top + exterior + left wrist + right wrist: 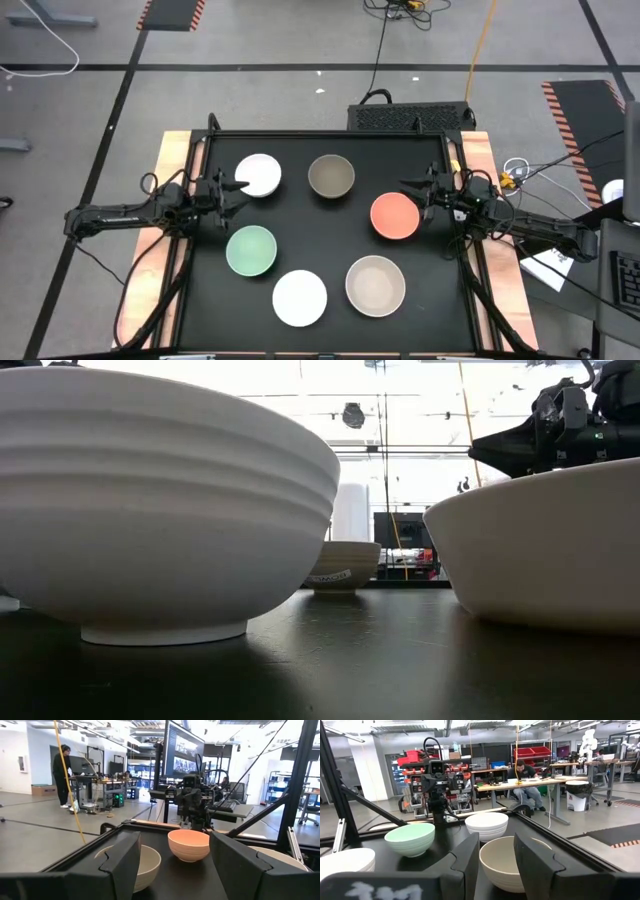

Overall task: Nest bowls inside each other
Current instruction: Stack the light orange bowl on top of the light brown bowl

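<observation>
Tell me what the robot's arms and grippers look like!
Both arms are black, thin and jointed, reaching in from each side of the table. The left gripper and right gripper each end in two flat, dark fingers with a notched inner edge. Black cables trail along the arms. The right arm carries a small green light near its wrist.

You see a grey concrete floor [280,40] around the black table [330,250], crossed by dark tape lines. Beyond the table, a long workbench [540,782] seats a person [525,775]; red bins [532,752] sit on shelving behind it.
</observation>
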Available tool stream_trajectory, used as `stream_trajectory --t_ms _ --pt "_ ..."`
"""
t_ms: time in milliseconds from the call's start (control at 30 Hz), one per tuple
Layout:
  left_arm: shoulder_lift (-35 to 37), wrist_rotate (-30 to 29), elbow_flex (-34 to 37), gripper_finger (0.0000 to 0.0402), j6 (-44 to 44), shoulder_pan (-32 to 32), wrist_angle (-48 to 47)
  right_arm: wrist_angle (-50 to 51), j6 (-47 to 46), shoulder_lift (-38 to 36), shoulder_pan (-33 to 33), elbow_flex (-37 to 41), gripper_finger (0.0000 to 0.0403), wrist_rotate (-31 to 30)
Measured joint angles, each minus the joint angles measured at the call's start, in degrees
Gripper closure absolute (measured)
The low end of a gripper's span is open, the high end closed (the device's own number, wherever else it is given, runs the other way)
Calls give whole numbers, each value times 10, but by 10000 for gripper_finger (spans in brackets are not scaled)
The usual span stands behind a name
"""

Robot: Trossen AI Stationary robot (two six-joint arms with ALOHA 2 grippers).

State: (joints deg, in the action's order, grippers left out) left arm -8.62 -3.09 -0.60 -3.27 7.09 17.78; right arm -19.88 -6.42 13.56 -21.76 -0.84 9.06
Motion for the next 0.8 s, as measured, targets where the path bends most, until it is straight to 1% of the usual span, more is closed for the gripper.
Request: stream_trajectory --t_ms 133,200,300,367,467,500,600,633,700,800 --pt "0 1 0 163 -7 0 0 -1 -20 0 1 0 287 2" --pt "0 5 0 163 -5 0 6 -13 4 0 1 0 287 2" --pt "0 5 0 163 23 0 49 -22 48 0 1 -5 287 16" --pt "0 7 -11 163 45 0 45 3 69 0 0 -24 287 17" --pt "0 7 -47 163 67 0 -2 67 75 2 -7 -58 287 13" --pt "0 1 -62 163 73 0 -27 78 72 1 -11 -73 287 6" --pt "0 -23 -97 163 87 0 -90 135 48 0 -29 -104 287 -69" --pt "0 -27 -105 163 91 0 -100 157 47 0 -37 -107 287 -78" --pt "0 -30 -113 163 105 0 -105 164 41 0 -52 -111 287 -68" --pt "0 -30 -113 163 124 0 -119 139 14 -1 -74 -107 287 5"
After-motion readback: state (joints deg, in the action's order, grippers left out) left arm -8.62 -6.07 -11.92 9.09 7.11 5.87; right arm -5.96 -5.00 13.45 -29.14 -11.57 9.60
